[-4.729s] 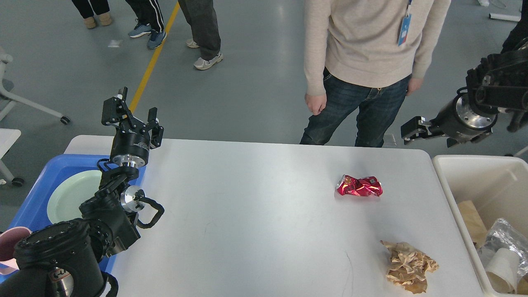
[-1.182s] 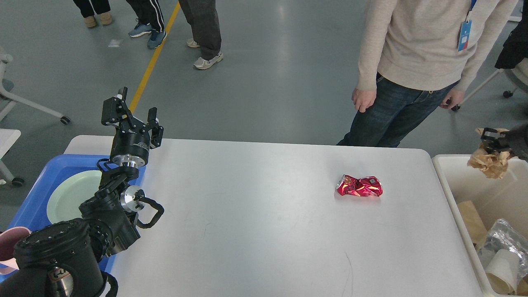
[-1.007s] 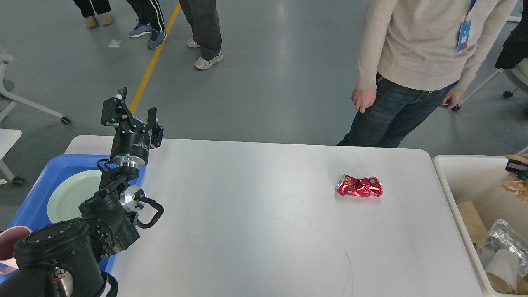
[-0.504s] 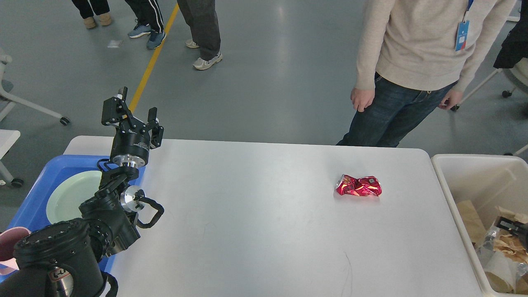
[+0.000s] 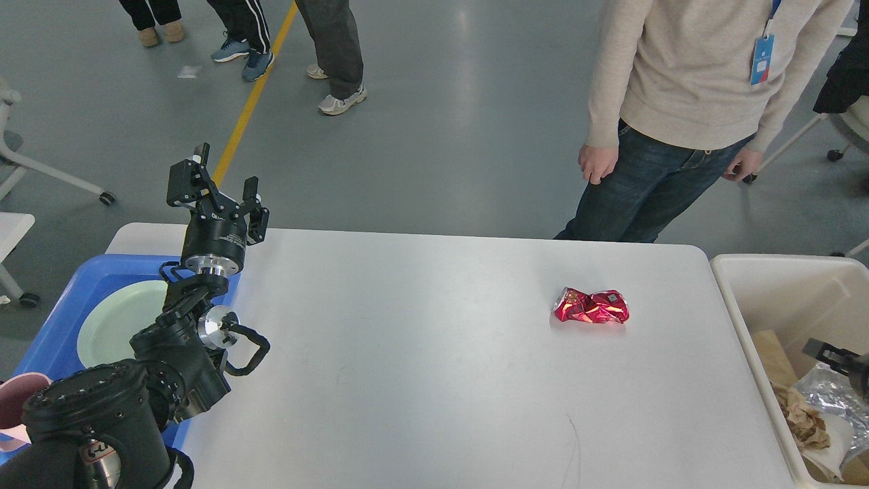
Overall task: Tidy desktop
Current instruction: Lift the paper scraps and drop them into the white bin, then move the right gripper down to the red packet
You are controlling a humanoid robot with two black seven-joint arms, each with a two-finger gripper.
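The one piece of litter left on the table (image 5: 421, 353) is a crushed red can (image 5: 591, 306), lying toward the far right part of the white top, clear of everything else. The chief risk from here is a poor grip on it: its dented, glossy skin offers no flat faces, so a tool closing off-centre would likely squirt it sideways or skate it across the smooth top, perhaps over the far edge toward the person (image 5: 686, 102) standing close behind the table. The right tool (image 5: 838, 356) shows only as a dark tip at the right edge, low inside the white bin (image 5: 740, 319) above the crumpled brown paper (image 5: 804, 421) and foil; too little of it is visible to tell whether it is clenched or released. Lifting out carelessly could catch the bin wall or drag rubbish back out. The can lies well to the left of that tool and farther from the robot, beyond the bin's near wall. The left tool (image 5: 224, 187) points level, away from the robot, out past the table's far edge with its fingers spread and nothing between them, well apart from the can, across most of the table.
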